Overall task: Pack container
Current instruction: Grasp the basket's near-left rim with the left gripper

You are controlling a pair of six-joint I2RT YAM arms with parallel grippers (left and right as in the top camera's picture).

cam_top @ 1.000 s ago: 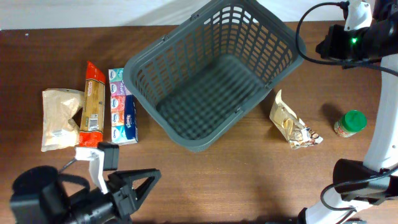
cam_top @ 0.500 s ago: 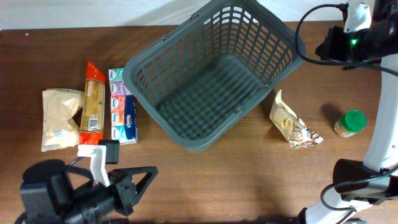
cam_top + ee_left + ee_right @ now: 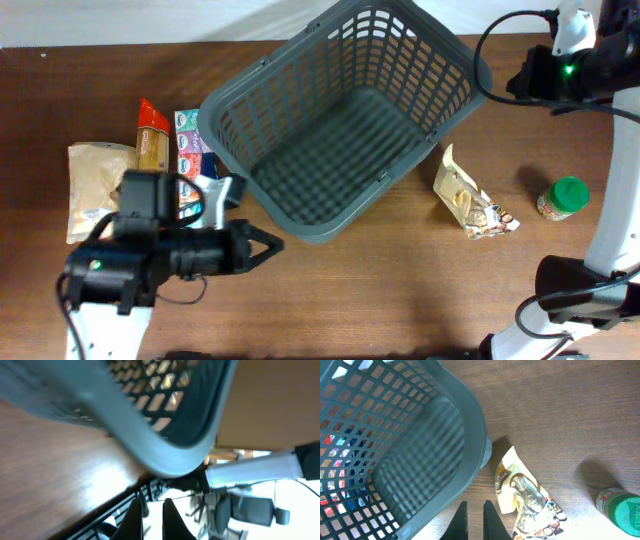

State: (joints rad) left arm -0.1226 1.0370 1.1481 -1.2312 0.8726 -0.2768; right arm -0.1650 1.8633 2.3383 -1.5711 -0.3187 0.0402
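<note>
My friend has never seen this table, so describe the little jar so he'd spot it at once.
Start at the big grey basket. Go to its right in the overhead view, past the crumpled cream snack pouch. The jar sits alone beyond it, the only thing with a bright green lid.

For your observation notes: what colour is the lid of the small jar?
Green; the jar lid shows best in the overhead view.

A beige pouch (image 3: 93,187), red packet (image 3: 150,140) and tissue packs (image 3: 190,142) lie left; a snack bag (image 3: 468,198) and green-lidded jar (image 3: 562,198) right.
</note>
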